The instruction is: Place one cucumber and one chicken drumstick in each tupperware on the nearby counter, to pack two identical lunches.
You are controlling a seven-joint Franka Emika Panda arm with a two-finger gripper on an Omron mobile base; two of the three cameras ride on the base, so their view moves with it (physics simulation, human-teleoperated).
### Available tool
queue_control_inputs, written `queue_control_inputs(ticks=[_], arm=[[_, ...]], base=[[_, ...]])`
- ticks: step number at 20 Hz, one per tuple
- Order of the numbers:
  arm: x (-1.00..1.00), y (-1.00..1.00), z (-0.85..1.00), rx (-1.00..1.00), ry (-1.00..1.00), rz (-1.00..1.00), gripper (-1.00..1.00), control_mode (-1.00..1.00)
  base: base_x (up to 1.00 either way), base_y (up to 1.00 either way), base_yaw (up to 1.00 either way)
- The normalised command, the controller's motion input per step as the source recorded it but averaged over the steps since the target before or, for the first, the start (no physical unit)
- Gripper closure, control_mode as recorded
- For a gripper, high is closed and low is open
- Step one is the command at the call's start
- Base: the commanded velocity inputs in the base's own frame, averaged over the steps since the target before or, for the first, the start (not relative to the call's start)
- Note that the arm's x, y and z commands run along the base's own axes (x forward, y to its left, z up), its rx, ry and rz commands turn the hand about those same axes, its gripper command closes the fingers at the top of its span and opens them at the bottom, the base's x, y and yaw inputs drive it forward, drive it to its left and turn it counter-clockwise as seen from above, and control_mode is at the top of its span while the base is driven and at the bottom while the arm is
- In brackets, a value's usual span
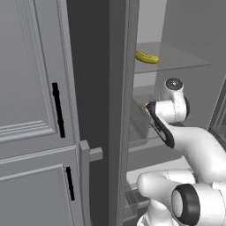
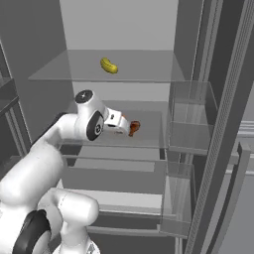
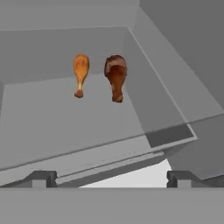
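Two chicken drumsticks lie side by side on a glass fridge shelf (image 3: 65, 127), a lighter orange one (image 3: 80, 74) and a darker brown one (image 3: 116, 76), bone ends toward me. My gripper (image 3: 111, 179) is open, its fingertips (image 3: 41, 177) spread wide and short of the drumsticks, with nothing between them. In the right base view the gripper (image 2: 124, 124) sits just left of a drumstick (image 2: 134, 127). One yellow-green cucumber (image 2: 109, 65) (image 1: 147, 57) rests on the shelf above. The second cucumber, the tupperware and the counter are out of view.
The open fridge door with clear bins (image 2: 191, 124) stands at the right. A grey panelled cabinet with black handles (image 1: 31, 110) fills the left. The fridge's side wall (image 3: 183, 57) runs close to the darker drumstick. More shelves and a drawer (image 2: 114, 198) lie below.
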Motion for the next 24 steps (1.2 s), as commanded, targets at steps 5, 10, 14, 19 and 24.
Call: queue_control_inputs(ticks=[5, 10, 14, 19, 24], arm=[[0.69, -0.88, -0.22, 0.13, 0.05, -0.04, -1.00, -1.00], [0.32, -0.42, -0.37, 0.09, 0.01, 0.01, -1.00, -1.00], [0.53, 0.00, -0.31, 0.01, 0.00, 0.05, -1.00, -1.00], [0.69, 0.20, -0.35, 0.06, -0.01, 0.07, -1.00, -1.00], [0.75, 0.21, -0.21, 0.01, -0.04, 0.04, -1.00, -1.00]], base=[[0.00, 0.00, 0.00], [0.00, 0.00, 0.00], [0.00, 0.00, 0.00], [0.00, 0.00, 0.00], [0.00, 0.00, 0.00]])
